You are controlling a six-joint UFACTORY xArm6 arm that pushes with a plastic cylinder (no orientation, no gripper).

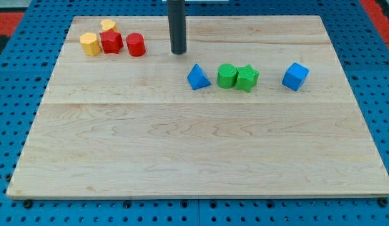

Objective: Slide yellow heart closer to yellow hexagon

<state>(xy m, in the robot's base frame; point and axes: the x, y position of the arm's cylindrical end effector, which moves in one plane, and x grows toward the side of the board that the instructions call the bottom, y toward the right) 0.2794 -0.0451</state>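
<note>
The yellow heart [108, 25] lies near the board's top left corner, just above a red star [111, 42]. The yellow hexagon [90, 44] sits a little lower and to the view's left, touching the red star's left side. My tip [178, 52] rests on the board to the view's right of this cluster, well apart from both yellow blocks and about a block's width right of the red cylinder [136, 44].
A blue triangle [197, 77], a green cylinder [226, 76] and a green star [247, 78] lie in a row right of centre, below my tip. A blue cube [295, 76] sits further right. The wooden board [194, 150] is bordered by blue pegboard.
</note>
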